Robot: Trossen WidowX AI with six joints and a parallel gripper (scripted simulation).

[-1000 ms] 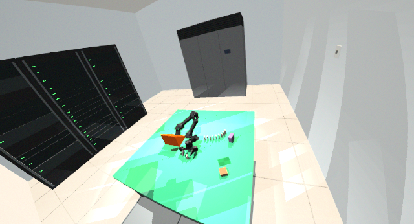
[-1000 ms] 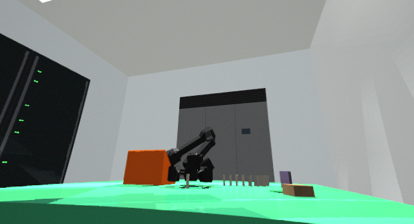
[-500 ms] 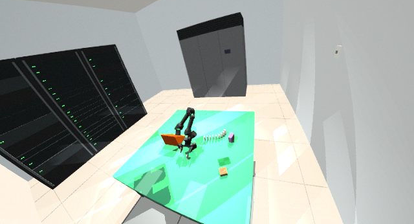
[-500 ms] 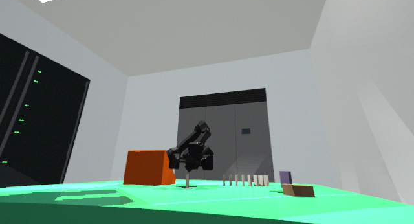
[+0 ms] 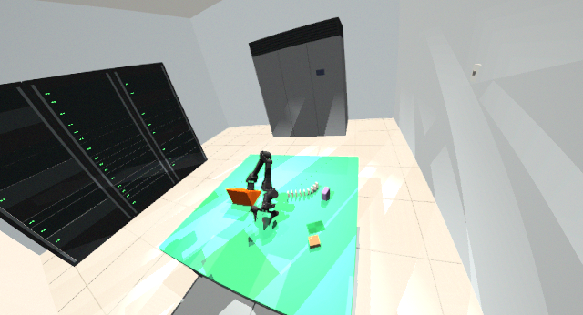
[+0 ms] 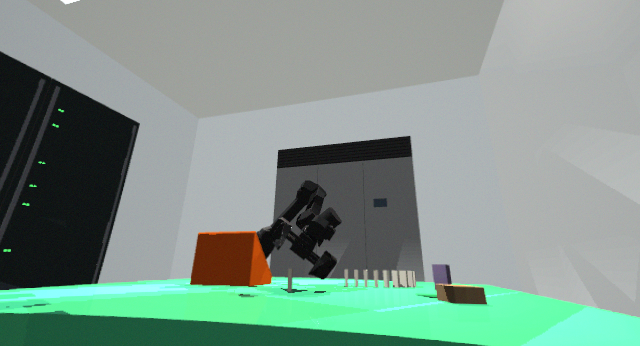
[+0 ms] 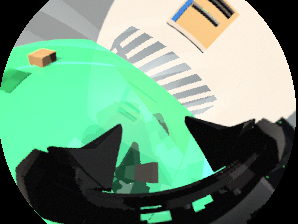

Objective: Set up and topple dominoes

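Note:
Several pale dominoes stand in a curving row (image 5: pixel 299 194) (image 6: pixel 376 278) right of the arm. A single domino (image 6: pixel 290 280) (image 7: pixel 147 172) stands upright well apart from the row, to its left in the exterior view; in the wrist view it looks grey-brown, in shade, low between the fingers. My gripper (image 5: pixel 264 218) (image 7: pixel 154 123) is wide open with nothing held. In the exterior view it is tilted and raised a little above the table, between the lone domino and the row. Whether a finger touches the lone domino I cannot tell.
A large orange block with a sloping side (image 5: pixel 242 197) (image 6: pixel 225 258) stands left of the gripper, close to the arm. A purple block (image 5: pixel 325 194) (image 6: pixel 441 274) stands beyond the row's right end. A small orange-brown block (image 5: pixel 314 241) (image 6: pixel 461 294) (image 7: pixel 41 57) lies nearer the front right.

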